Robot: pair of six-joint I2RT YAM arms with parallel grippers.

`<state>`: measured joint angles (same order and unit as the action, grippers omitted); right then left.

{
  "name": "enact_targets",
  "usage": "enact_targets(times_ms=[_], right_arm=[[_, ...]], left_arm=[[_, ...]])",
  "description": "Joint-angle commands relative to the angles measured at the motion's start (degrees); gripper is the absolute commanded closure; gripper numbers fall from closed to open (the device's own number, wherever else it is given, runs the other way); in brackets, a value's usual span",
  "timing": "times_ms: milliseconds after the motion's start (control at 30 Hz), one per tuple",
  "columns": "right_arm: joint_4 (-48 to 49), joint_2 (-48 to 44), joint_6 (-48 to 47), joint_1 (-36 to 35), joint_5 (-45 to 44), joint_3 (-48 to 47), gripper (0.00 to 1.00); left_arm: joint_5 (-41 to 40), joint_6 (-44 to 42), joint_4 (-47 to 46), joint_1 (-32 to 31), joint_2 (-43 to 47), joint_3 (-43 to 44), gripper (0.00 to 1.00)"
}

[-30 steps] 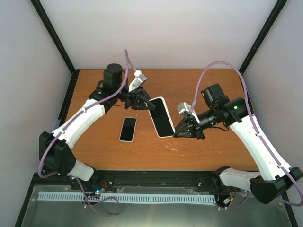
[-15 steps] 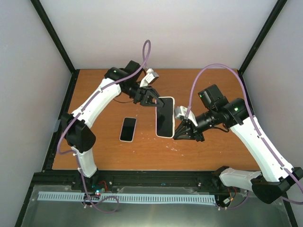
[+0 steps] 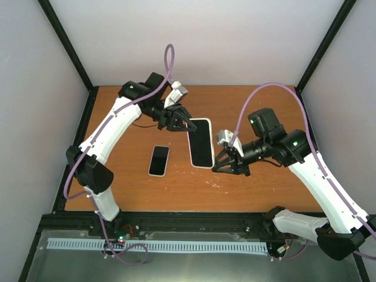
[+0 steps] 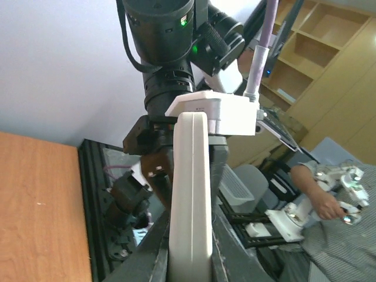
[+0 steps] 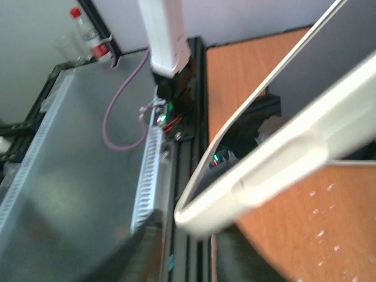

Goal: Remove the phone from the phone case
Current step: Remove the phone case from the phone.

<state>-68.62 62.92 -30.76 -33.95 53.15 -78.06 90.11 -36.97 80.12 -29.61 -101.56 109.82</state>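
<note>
A large phone in a white case (image 3: 200, 143) is held above the wooden table (image 3: 264, 188), dark screen up. My left gripper (image 3: 179, 122) is shut on its far end. In the left wrist view the white case edge (image 4: 191, 176) stands clamped between my left gripper's (image 4: 189, 241) fingers. My right gripper (image 3: 218, 165) is at the case's near right corner. In the blurred right wrist view the case corner (image 5: 202, 214) lies between my right gripper's (image 5: 188, 247) spread jaws, with a gap beside the left finger (image 5: 141, 247).
A smaller black phone (image 3: 158, 160) lies flat on the table, left of the held one. Black frame posts and white walls enclose the table. A metal tray with a white slotted rail (image 3: 158, 245) runs along the near edge.
The left arm has swung the cased phone, first right, then back slightly left and farther away. The right gripper has stayed in place at its near right corner.
</note>
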Motion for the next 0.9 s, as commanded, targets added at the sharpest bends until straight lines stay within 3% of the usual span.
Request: enact_targets(times_ms=[0, 100, 300, 400, 433, 467, 500, 533, 567, 600, 667, 733, 800, 867], right_arm=[[13.85, -0.19, 4.83, 3.78, 6.86, 0.76, 0.58], [13.52, -0.96, 5.04, 8.01, 10.23, 0.83, 0.42], [13.76, -0.89, 6.93, 10.39, 7.26, -1.74, 0.25], [16.80, -0.62, 11.79, 10.88, 2.27, -1.37, 0.20], [17.41, -0.48, 12.68, 11.09, 0.20, -1.04, 0.19], [17.46, -0.31, 12.53, 11.28, -0.55, -0.79, 0.18], [17.55, -0.03, 12.46, 11.28, -1.00, -0.37, 0.18], [17.63, 0.20, 12.42, 11.33, -1.44, -0.01, 0.18], [17.69, 0.56, 12.48, 11.33, -1.77, 0.23, 0.18], [17.69, 0.87, 12.54, 11.37, -2.02, 0.34, 0.19], [19.85, 0.94, 14.18, 11.42, -3.35, 1.61, 0.19], [23.54, 0.46, 16.49, 11.61, -4.40, 3.30, 0.19], [27.45, -0.28, 19.09, 12.04, -5.81, 4.56, 0.19], [32.35, -1.14, 22.82, 14.14, -4.04, 6.09, 0.19]], left_arm=[[21.66, -2.23, -4.58, 2.15, 3.37, 3.20, 1.00], [21.61, 0.57, -4.59, 5.50, 5.47, 3.65, 1.00], [21.43, 6.10, -4.62, 12.65, 2.37, 8.40, 1.00], [15.94, 11.06, -7.03, 15.31, 1.10, 10.08, 1.00], [12.30, 17.98, -13.38, 15.65, 2.73, 8.58, 1.00], [-7.16, 34.47, -29.96, 14.42, 7.13, 3.13, 1.00], [-28.66, 44.99, -39.32, 12.65, 13.33, -4.02, 1.00], [-44.36, 43.09, -39.49, 11.18, 16.80, -6.07, 1.00], [-49.52, 40.34, -37.79, 11.95, 18.62, -5.46, 1.00], [-49.07, 40.30, -37.90, 14.02, 20.27, -5.04, 1.00], [-39.79, 42.35, -42.74, 15.36, 23.50, -7.95, 1.00], [-31.47, 49.46, -52.57, 15.32, 26.39, -14.36, 1.00], [-32.38, 61.19, -67.01, 15.11, 31.00, -25.26, 1.00], [-39.31, 75.65, -86.18, 15.02, 38.63, -40.31, 1.00]])
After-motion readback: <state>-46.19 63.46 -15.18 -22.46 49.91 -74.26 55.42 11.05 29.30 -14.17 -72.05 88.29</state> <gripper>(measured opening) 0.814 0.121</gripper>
